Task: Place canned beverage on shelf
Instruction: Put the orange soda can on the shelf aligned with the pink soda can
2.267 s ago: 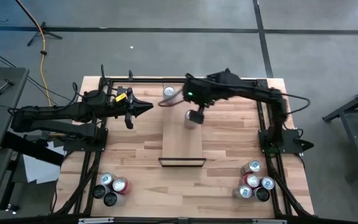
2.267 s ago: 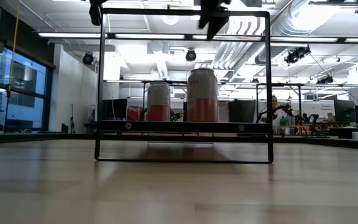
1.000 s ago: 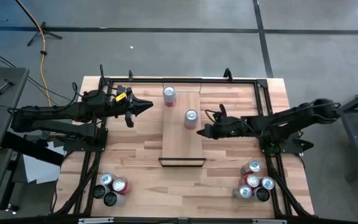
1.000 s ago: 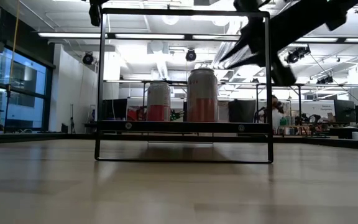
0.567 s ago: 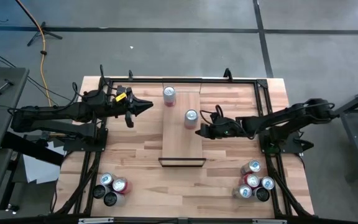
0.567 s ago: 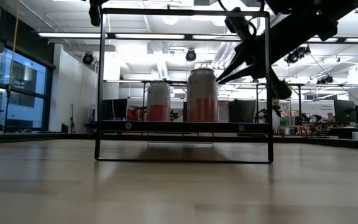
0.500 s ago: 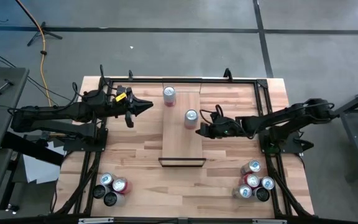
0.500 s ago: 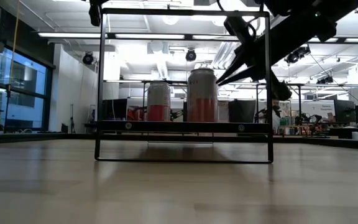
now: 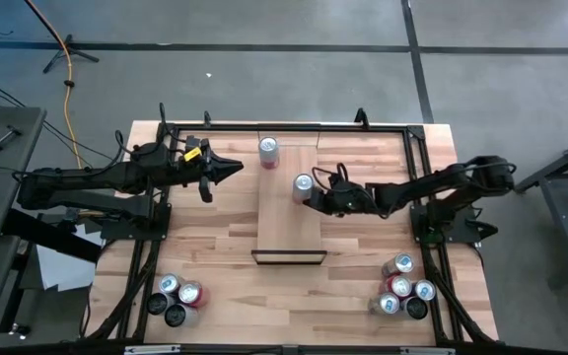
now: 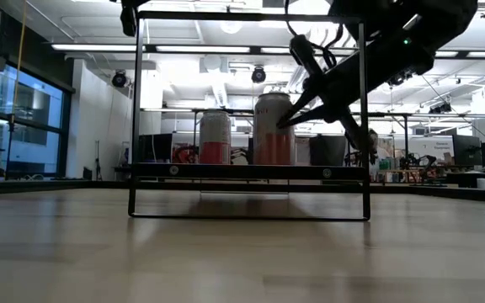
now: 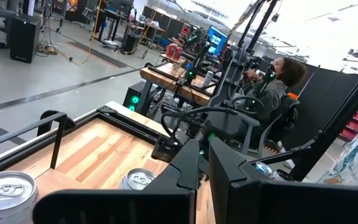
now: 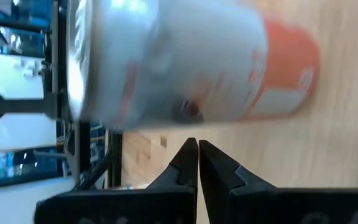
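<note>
The shelf (image 9: 289, 222), a narrow light-wood plank with a black frame (image 9: 289, 257) at its near end, lies mid-table. Two cans stand upright on it: a far one (image 9: 268, 148) and a nearer white-and-orange one (image 9: 303, 184). My right gripper (image 9: 310, 198) is shut and slants down from the table's right. Its tips are at the nearer can's (image 12: 166, 62) side. My left gripper (image 9: 236, 170) is shut, hovers level to the left of the shelf and holds nothing. My right gripper's shut fingertips (image 12: 191, 149) stand right at the nearer can's side wall (image 12: 185, 121), about halfway up in the low view (image 10: 279, 124). They come slanting down from the table's right. I cannot tell whether they touch the can, which stands upright on the shelf.
Loose cans stand in two clusters, at the near left (image 9: 177, 298) and the near right (image 9: 403, 288) of the table. A black rail frame (image 9: 166, 128) runs round the tabletop. A person (image 11: 278, 81) sits at a desk beyond the table.
My right gripper has gone down, from above the shelf to the side of the nearer can. Both cans stand where they stood.
</note>
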